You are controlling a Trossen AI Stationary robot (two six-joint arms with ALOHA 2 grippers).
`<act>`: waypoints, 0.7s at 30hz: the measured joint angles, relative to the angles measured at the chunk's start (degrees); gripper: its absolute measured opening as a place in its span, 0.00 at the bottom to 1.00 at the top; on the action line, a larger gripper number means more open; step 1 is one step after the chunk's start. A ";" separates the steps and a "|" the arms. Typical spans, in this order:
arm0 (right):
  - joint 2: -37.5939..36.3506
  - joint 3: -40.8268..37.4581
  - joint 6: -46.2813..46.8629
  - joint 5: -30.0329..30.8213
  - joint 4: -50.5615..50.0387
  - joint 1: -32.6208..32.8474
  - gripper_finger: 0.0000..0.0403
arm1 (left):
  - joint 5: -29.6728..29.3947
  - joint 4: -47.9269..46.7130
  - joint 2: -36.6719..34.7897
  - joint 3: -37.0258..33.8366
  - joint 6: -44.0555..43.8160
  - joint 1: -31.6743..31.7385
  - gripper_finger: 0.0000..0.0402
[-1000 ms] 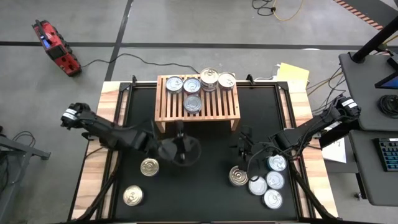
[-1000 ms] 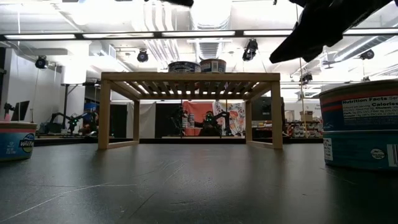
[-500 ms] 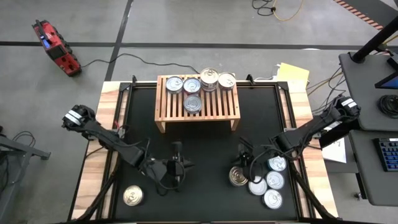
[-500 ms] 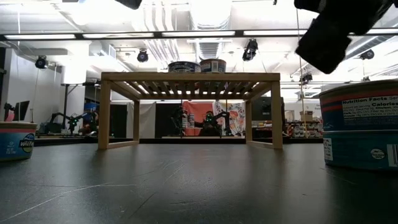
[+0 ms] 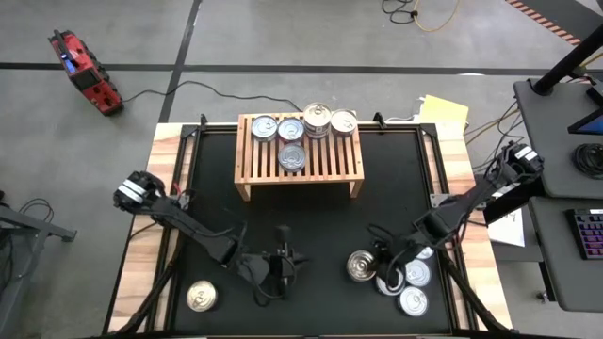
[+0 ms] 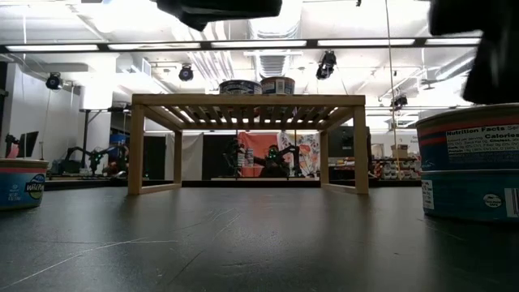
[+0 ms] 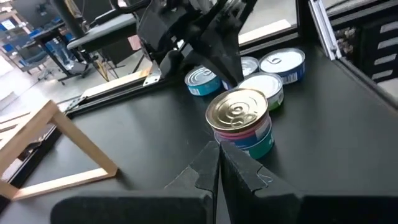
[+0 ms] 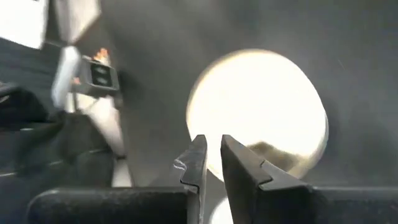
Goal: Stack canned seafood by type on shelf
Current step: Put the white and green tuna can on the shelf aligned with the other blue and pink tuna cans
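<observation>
Black table mat [image 5: 311,226] carries the wooden shelf [image 5: 300,160] and scattered tins [image 5: 407,275].

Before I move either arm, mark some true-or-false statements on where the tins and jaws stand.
1. The low light-wood slatted shelf has round metal tins on top. True.
2. The left gripper holds a tin. False: its jaws are shut on nothing.
3. The gold-lidded round tin with the pink and teal label stands on the shelf. False: it stands on the black table mat, beside silver-lidded tins.
4. A lone round metal tin sits near the table's front left corner. True.
5. The right gripper is above the shelf. False: it is over the tins at the front right.
</observation>
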 joint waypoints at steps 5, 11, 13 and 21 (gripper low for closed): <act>0.00 0.00 5.33 0.19 -5.58 1.40 0.10 | -0.13 0.34 5.31 4.30 2.89 0.18 0.00; -0.42 0.01 6.35 -2.01 -6.40 1.58 0.10 | -1.54 0.86 10.65 9.67 5.57 0.79 0.00; -0.46 0.82 6.31 -2.63 -8.12 1.58 0.10 | -1.84 0.82 12.15 11.20 6.47 0.99 0.00; -0.46 8.95 6.09 2.45 -24.66 1.74 0.10 | -1.44 0.74 18.30 17.26 9.56 2.36 0.00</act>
